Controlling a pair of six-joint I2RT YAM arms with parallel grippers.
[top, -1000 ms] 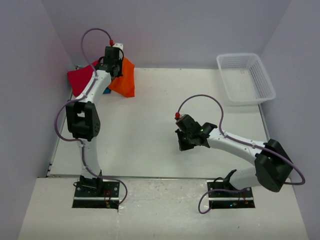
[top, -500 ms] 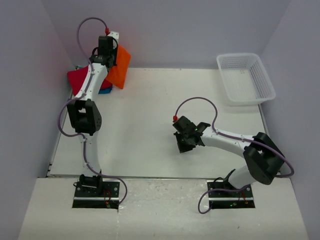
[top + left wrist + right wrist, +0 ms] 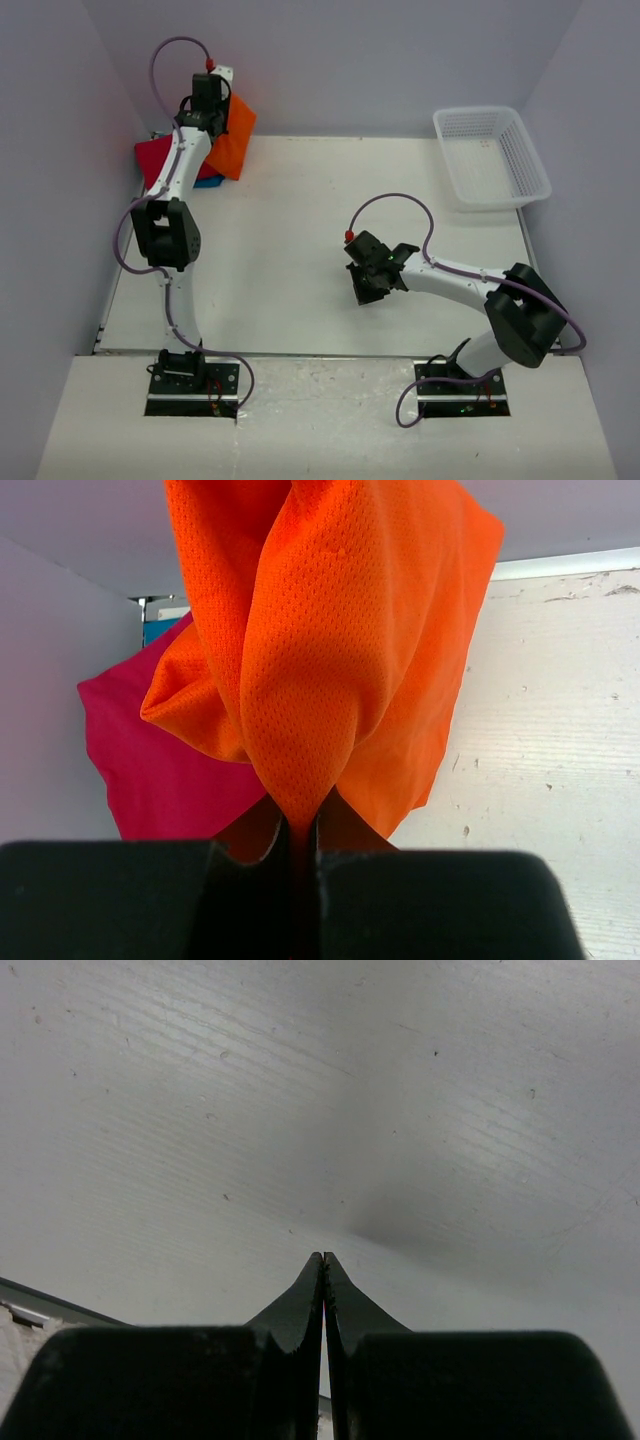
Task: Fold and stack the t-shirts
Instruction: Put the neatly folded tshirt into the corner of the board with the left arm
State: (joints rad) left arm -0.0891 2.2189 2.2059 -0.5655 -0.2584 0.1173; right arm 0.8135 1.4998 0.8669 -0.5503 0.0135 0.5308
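My left gripper (image 3: 208, 100) is raised high over the table's far left corner, shut on the orange t-shirt (image 3: 232, 138), which hangs from it in folds. In the left wrist view the orange t-shirt (image 3: 320, 640) is pinched between the closed jaws of the left gripper (image 3: 298, 825). The red t-shirt (image 3: 158, 160) lies in the corner below, with a sliver of the teal t-shirt (image 3: 208, 182) showing under it. The red t-shirt (image 3: 160, 760) and a bit of the teal t-shirt (image 3: 160, 630) show behind the orange cloth. My right gripper (image 3: 366, 290) is shut and holds nothing, low over the bare table (image 3: 400, 1110) near the middle; its tips (image 3: 323, 1258) meet.
A white lattice basket (image 3: 492, 156) stands at the far right corner. Walls close in the table at the back and on both sides. The left arm stretches up along the left side.
The left gripper has lifted the orange t-shirt up and back toward the far left corner. The right arm has drawn in slightly, then held still.
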